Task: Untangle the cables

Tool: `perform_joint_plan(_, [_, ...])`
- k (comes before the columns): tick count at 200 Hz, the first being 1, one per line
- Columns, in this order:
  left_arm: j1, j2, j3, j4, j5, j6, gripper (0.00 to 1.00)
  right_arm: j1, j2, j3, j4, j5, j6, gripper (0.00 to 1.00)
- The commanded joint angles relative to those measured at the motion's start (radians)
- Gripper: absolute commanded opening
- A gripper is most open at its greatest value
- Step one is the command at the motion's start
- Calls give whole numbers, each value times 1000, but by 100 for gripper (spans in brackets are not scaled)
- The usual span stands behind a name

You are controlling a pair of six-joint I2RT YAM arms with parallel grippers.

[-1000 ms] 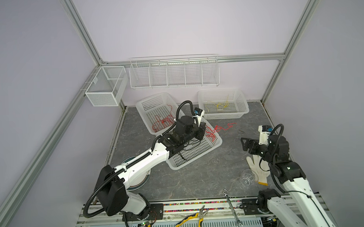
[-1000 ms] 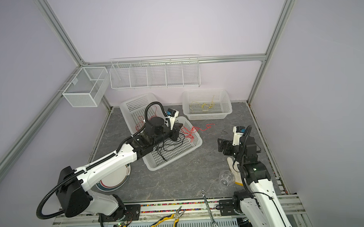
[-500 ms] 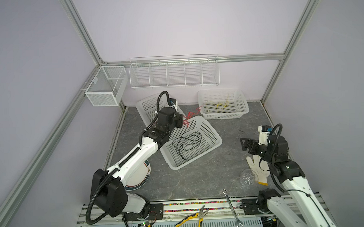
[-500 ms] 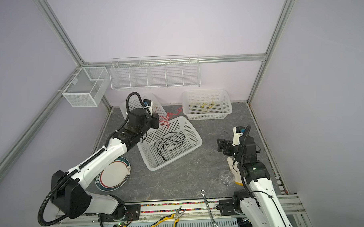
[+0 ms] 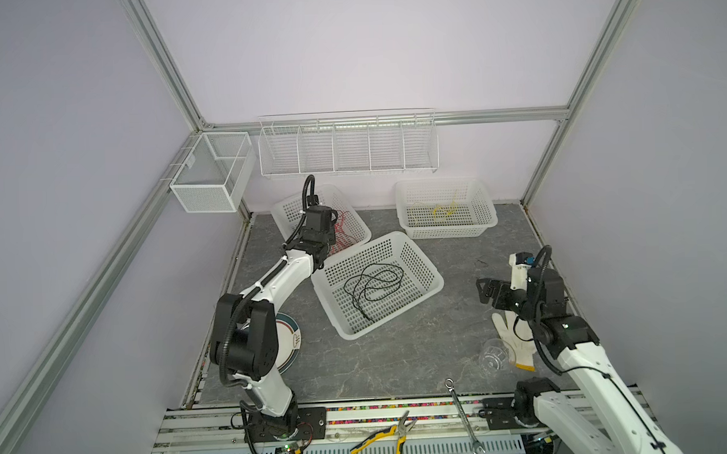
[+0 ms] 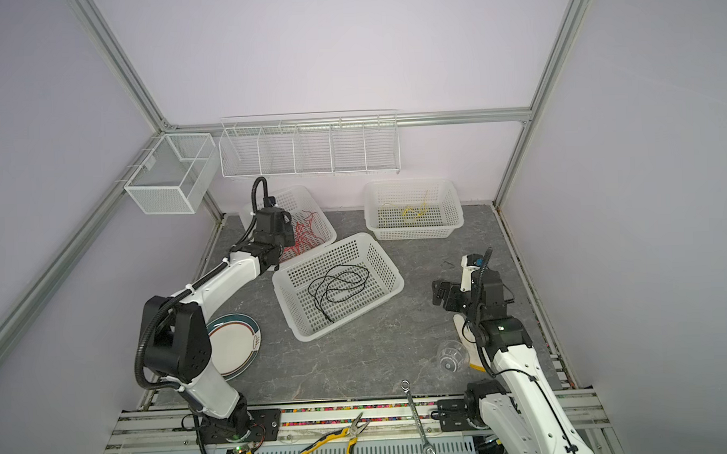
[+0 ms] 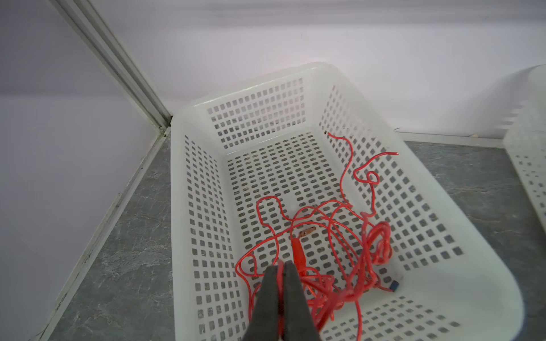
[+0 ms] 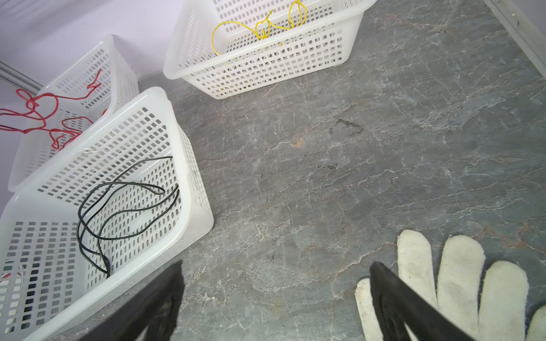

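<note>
The red cable (image 7: 339, 230) lies in a loose tangle in the back-left white basket (image 7: 295, 76). My left gripper (image 7: 282, 265) hangs inside that basket, shut on a strand of the red cable. In both top views the left wrist covers part of the red cable (image 5: 341, 233) (image 6: 304, 234). The black cable (image 5: 372, 286) (image 8: 118, 206) lies looped in the middle basket (image 5: 440, 282). The yellow cable (image 5: 444, 210) (image 8: 260, 26) lies in the back-right basket (image 5: 449, 232). My right gripper (image 5: 487, 292) (image 8: 277, 265) stands open over bare floor at the right, holding nothing.
A white glove (image 5: 513, 343) (image 8: 443, 280) lies beside the right gripper, with a clear glass (image 5: 493, 356) in front of it. A plate (image 5: 289, 343) sits under the left arm. A wrench (image 5: 462, 411) and pliers (image 5: 386, 437) lie on the front rail. Wire racks (image 5: 346, 145) hang on the back wall.
My left arm swung from over the middle basket to the back-left basket, carrying the red cable with it. The right arm has barely moved.
</note>
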Motion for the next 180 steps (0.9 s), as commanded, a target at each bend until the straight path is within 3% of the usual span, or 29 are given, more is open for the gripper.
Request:
perform_joint_plan(1, [18,56,57,-82,-48,-66,0,-6,16,-17,45,8,-19,99])
perform_joint_plan(33, [40,97,65,-111,-8,-105,0,-6,53,-12,65,1,-23,99])
perform_joint_plan(63, [41,81,58,-124,10,-94,53,-6,78,-5,81,-5,-26,99])
perform_joint_plan(99, [41,30,51,-140,52,-82,80,-6,113,11,86,-2,-19,100])
perform_joint_plan(112, [41,2,44,-146,70,-76,100,-6,126,18,84,-2,-16,100])
perform_joint_plan(137, [41,-65,3,-135,75,-61,99,-6,144,31,83,-2,-13,97])
perform_joint_plan(152, [42,-109,-30,-137,72,-62,99,-6,147,34,81,6,-10,89])
perform_joint_plan(180, [39,-236,-162,-72,123,-20,99,-6,135,36,62,89,-19,89])
